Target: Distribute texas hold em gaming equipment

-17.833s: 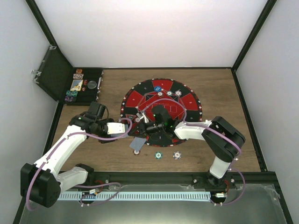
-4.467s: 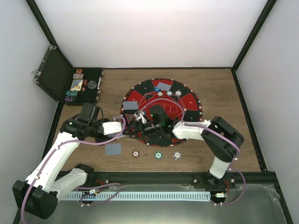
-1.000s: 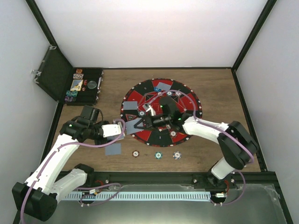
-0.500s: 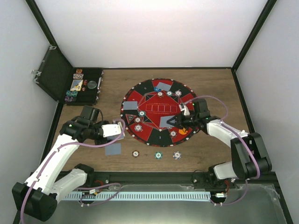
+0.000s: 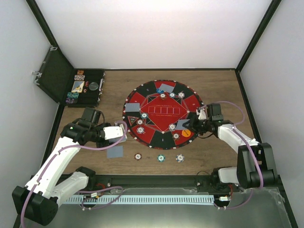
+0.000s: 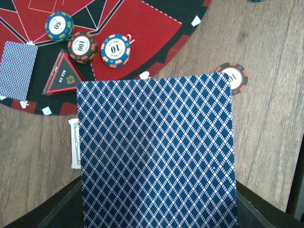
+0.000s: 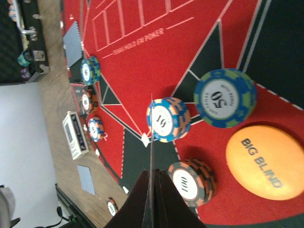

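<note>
Because the grey-backed rectangular playing card [image 5: 182,124] hung over the right side of the large round red-and-black mat [image 5: 154,137], just beside three pieces already set down, I judged the release to be the risky step.

1. Collision. In the right wrist view the card's edge ran across the blue-and-orange 10 chip stack [image 7: 167,119], left of the black-and-orange 100 chip stack [image 7: 190,181]. The round orange BIG BLIND button [image 7: 259,161] lay just beyond. A careless descent could have toppled a stack or pushed the button.
2. Poor landing. If released at a tilt, the card could have come to rest propped on a chip instead of flat on the mat.
3. Slip. I saw the card only as a thin line in the wrist view, so I could not tell how much of it was gripped.

The right gripper [image 7: 152,180] was closed fully on this card, with its fingers pressed together and touching nothing else that I could see.

The left gripper [image 5: 116,133] held a deck of blue-diamond-backed playing cards [image 6: 156,152] over the brown wooden table [image 5: 223,90], off the mat's near-left rim. The fingers showed on both sides of the deck, spread wide apart, so I read the grip from its raised position.
</note>
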Robot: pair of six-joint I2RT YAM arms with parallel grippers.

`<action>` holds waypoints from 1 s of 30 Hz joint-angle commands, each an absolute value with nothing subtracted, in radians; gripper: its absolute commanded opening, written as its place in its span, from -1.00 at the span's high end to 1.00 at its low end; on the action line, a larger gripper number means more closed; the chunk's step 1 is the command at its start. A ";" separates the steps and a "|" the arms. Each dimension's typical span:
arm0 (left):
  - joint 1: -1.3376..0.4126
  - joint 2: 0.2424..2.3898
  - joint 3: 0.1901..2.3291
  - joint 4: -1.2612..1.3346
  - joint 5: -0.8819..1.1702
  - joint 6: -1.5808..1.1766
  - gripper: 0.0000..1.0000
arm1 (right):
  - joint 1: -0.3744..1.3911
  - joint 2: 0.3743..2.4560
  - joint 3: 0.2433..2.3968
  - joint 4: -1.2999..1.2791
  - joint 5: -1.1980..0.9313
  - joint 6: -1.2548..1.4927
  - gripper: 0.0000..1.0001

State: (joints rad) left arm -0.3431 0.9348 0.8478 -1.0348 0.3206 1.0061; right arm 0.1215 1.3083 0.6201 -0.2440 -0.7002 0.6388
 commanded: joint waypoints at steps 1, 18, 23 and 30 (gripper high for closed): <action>-0.343 0.930 0.839 -1.022 0.349 1.009 0.90 | 0.110 1.330 0.631 -0.304 -0.617 0.611 0.97; -0.343 0.926 0.843 -1.025 0.360 1.003 0.91 | 0.110 1.231 0.757 -0.541 -0.164 0.664 -0.41; -0.344 0.925 0.844 -1.024 0.372 1.001 0.91 | 0.186 1.190 0.794 -0.509 -0.256 0.689 -0.60; -0.344 0.931 0.845 -1.013 0.382 0.987 0.91 | 0.496 1.272 0.769 -0.129 -0.657 0.831 -0.80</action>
